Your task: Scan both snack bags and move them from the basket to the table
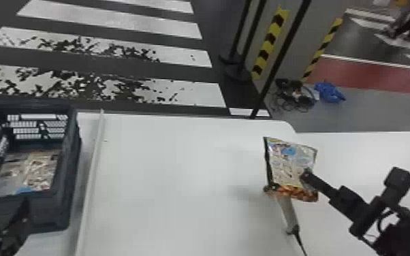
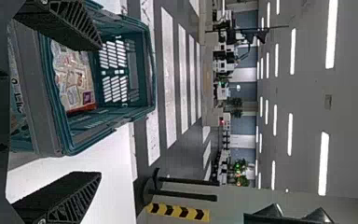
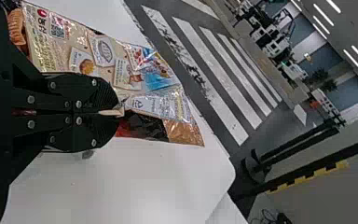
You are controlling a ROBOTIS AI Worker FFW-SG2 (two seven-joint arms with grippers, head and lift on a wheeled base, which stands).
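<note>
White tbl [image 1: 180,163], R end effector [image 1: 305,175] gripping bag [image 1: 287,163], 2nd bag [image 1: 41,170] in basket [image 1: 73,160]

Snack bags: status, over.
Right gripper shut on one snack bag, over the table. Left gripper open by the basket, another snack bag inside. Held bag partly hides corded scanner.

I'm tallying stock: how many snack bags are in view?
2 that I can make out: one bag pinched in the right gripper, another bag inside the basket. Others may be hidden by its walls.
</note>
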